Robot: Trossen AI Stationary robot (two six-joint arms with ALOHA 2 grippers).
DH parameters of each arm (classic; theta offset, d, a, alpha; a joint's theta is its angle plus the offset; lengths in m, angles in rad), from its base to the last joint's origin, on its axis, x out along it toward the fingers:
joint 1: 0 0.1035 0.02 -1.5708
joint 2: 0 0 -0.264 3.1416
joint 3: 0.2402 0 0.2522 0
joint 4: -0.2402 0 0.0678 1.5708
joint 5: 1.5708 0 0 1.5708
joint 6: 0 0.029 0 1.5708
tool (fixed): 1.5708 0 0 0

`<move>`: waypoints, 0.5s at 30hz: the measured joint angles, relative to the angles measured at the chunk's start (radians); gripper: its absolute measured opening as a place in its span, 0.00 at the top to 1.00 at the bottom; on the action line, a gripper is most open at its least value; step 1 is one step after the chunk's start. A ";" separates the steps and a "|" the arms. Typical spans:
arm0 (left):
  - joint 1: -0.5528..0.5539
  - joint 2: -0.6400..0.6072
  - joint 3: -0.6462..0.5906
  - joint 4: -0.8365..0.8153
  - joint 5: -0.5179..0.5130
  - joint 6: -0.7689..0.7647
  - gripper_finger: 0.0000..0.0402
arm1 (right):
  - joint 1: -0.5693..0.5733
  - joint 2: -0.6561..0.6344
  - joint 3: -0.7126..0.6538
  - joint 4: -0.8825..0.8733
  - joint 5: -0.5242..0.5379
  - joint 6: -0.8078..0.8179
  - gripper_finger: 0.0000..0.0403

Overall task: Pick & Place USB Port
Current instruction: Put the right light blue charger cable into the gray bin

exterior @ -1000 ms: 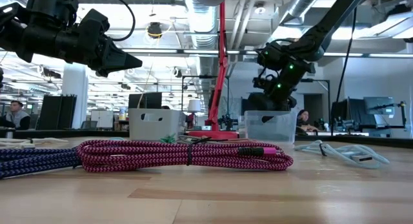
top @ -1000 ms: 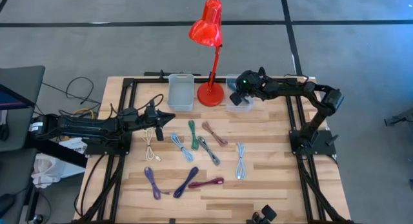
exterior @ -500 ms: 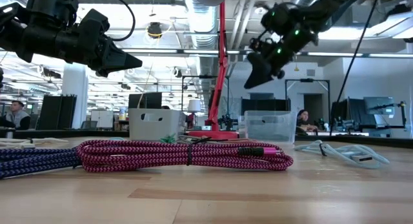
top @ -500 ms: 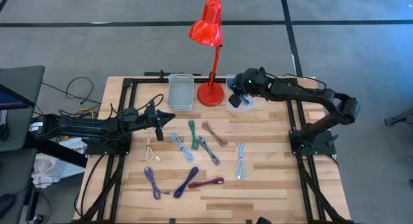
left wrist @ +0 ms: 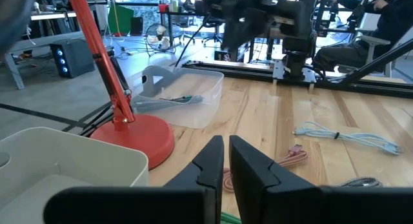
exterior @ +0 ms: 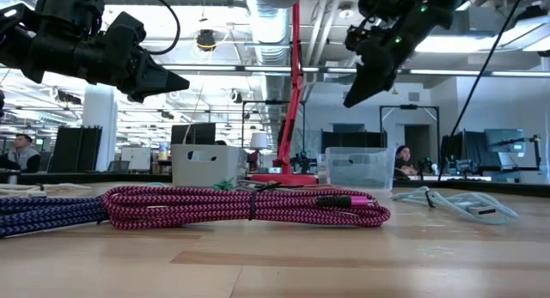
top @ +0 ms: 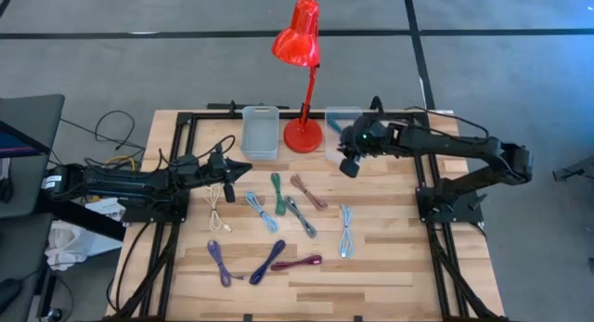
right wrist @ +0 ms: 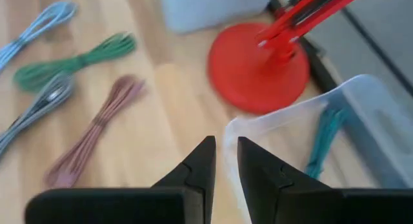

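Pale wooden tabletop (top: 390,229) under both arms. Right gripper (top: 349,163) hovers just beside the clear plastic bin (right wrist: 361,121), its fingers nearly together and holding nothing; a teal bundled USB cable (right wrist: 322,143) lies inside that bin. Left gripper (top: 243,168) waits with fingers closed and empty near the cream coiled cable (top: 217,203).

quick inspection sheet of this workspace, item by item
surface: wooden table, black frame rails
job's things: bundled USB cables at mid-table; teal cable in clear bin
clutter: red lamp, grey bin
grippers: left gripper nearly shut, empty, above the table's left side; right gripper nearly shut, empty, beside clear bin
cables: loose wires off left edge
surroundings: office, a seated person behind
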 joint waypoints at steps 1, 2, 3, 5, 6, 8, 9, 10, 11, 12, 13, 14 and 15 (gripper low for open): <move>0.000 0.000 0.000 0.000 0.000 0.000 0.94 | 0.015 -0.004 0.000 -0.025 -0.001 0.001 0.86; 0.000 0.000 0.000 0.000 0.000 0.000 0.94 | 0.031 -0.006 0.000 -0.046 -0.001 0.003 0.86; 0.000 0.000 0.000 0.000 0.000 0.000 0.94 | 0.047 -0.008 0.000 -0.061 -0.001 0.003 0.86; 0.000 0.000 0.000 0.000 0.000 0.000 0.94 | 0.080 -0.010 0.000 -0.097 -0.004 0.003 0.86; 0.000 0.000 0.000 0.000 0.000 0.000 0.94 | 0.096 -0.010 0.000 -0.111 -0.004 0.003 0.86; 0.000 0.000 0.000 0.000 0.000 0.000 0.94 | 0.127 -0.010 0.000 -0.131 -0.004 0.004 0.86; 0.000 0.000 0.000 0.000 0.000 0.000 0.94 | 0.141 -0.010 0.000 -0.137 -0.004 0.010 0.86; 0.000 0.000 0.000 0.000 0.000 0.000 0.94 | 0.155 -0.010 0.000 -0.143 -0.004 0.020 0.86; 0.000 0.000 0.000 0.000 0.000 0.000 0.94 | 0.168 -0.010 0.000 -0.149 -0.004 0.030 0.86; 0.000 0.000 0.000 0.000 0.000 0.000 0.94 | 0.182 -0.010 0.000 -0.157 -0.005 0.041 0.86; 0.000 0.000 0.000 0.000 0.000 0.000 0.94 | 0.195 -0.010 0.000 -0.169 -0.007 0.051 0.86; 0.000 0.000 0.000 0.000 0.000 0.000 0.94 | 0.209 -0.010 0.000 -0.184 -0.015 0.059 0.86; 0.000 0.000 0.000 0.000 0.000 0.000 0.94 | 0.221 -0.010 0.000 -0.198 -0.031 0.067 0.86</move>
